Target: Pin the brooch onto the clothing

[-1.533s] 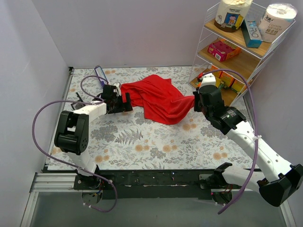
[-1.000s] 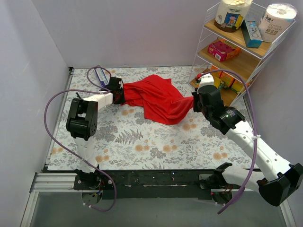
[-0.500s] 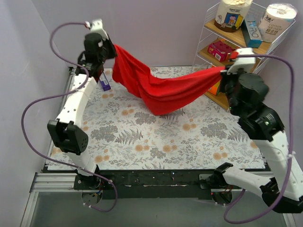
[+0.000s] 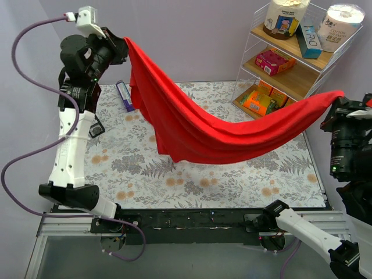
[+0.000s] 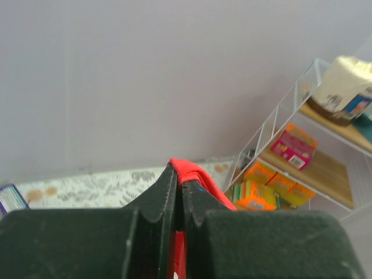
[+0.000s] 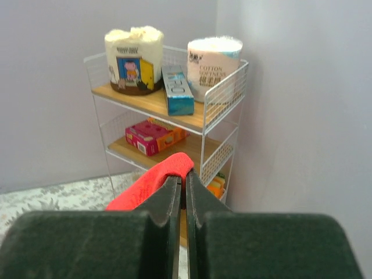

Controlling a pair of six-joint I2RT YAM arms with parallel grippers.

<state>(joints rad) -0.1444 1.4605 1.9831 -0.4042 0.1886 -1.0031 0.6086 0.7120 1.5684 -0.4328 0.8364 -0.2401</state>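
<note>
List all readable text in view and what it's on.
"COTTON": white roll, top of shelf; the line under it is blurred.
Blue box: white letters, too blurred to read.
Cartoon-label roll: print too small.
Pink box: unreadable.
Packet on table: unreadable.

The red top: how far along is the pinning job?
Done: the top is picked up, one edge pinched in the left hand, the other in the right hand. In hand: it hangs spread between them, sagging in mid-air. Left: all the pinning; no brooch is in view.
</note>
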